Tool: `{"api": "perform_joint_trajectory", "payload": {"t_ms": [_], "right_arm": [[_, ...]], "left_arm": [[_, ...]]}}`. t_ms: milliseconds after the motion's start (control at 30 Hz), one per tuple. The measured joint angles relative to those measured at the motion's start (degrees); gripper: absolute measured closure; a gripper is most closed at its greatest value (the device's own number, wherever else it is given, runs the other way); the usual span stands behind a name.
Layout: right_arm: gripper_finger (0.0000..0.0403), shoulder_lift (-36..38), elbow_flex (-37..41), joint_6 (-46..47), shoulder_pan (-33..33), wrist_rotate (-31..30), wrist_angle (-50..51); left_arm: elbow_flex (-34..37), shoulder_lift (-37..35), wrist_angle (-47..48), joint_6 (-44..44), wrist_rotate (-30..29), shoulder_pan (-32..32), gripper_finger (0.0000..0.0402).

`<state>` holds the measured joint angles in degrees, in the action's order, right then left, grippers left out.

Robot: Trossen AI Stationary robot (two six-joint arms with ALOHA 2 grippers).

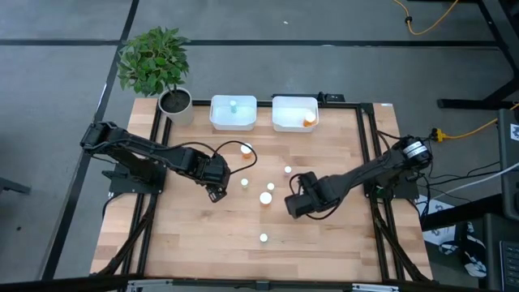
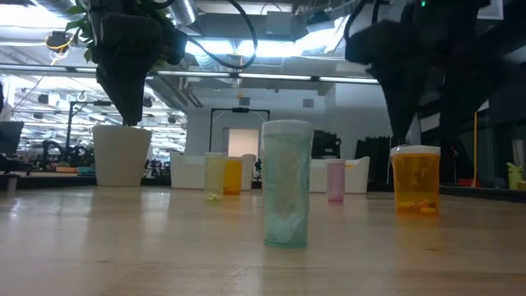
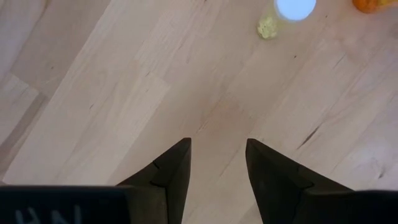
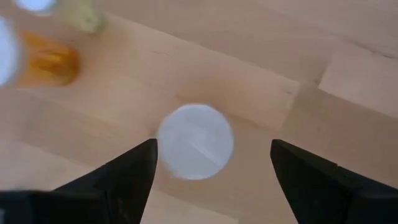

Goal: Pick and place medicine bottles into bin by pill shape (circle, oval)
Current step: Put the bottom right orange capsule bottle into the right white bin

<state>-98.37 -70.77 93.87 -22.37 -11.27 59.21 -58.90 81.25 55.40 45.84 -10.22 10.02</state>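
My right gripper (image 1: 289,204) (image 4: 211,168) hangs open, pointing down, just above an orange medicine bottle (image 2: 415,181). That bottle's white cap (image 4: 196,142) shows between the fingers, nearer one of them. My left gripper (image 1: 215,195) (image 3: 217,168) stands open over bare wood at mid-left. Other white-capped bottles stand upright on the table: an orange one (image 1: 246,149), small ones (image 1: 242,183) (image 1: 288,170) (image 1: 271,186), a larger cap (image 1: 265,197), and a pale green one (image 1: 263,238) (image 2: 285,185) near the front edge.
Two white bins stand at the far edge: the left one (image 1: 217,115) holds a pale green bottle (image 1: 233,105), the right one (image 1: 280,115) an orange one (image 1: 309,122). A potted plant (image 1: 175,103) stands at the far left corner. Bare wood lies along the near edge.
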Motion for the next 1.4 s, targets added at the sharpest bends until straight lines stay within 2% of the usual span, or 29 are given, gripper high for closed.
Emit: {"api": "perform_joint_trajectory", "payload": {"t_ms": [167,533,700,867,1100,1200,1400], "right_arm": [[0.0089,0.0,3.5,-2.6,0.8,1.7,-8.0],[0.0088,0.0,4.0,-5.6,2.2,0.8,-7.5],[0.0088,0.0,2.5,-21.2,2.2,-0.1,-7.6],[0.0088,0.0,1.2,-32.7,2.6,2.3,-7.0],[0.0088,0.0,1.4,-61.0,2.6,3.9,-6.9],[0.0089,0.0,2.3,-70.5,2.9,4.0,-6.9],[0.0089,0.0,6.2,-76.5,4.6,5.9,-10.1]], "left_arm": [[0.0,0.0,0.0,0.0,0.0,0.0,0.0255],[0.0,0.0,0.0,0.0,0.0,0.0,0.0255],[0.0,0.0,-0.1,0.0,-0.2,0.0,0.0255],[0.0,0.0,-0.2,0.0,-0.2,0.0,0.0255],[0.0,0.0,-0.2,0.0,-0.2,0.0,0.0255],[0.0,0.0,-0.3,0.2,-0.2,0.0,0.0255],[0.0,0.0,-1.8,0.2,-0.2,0.0,0.0255]]}}
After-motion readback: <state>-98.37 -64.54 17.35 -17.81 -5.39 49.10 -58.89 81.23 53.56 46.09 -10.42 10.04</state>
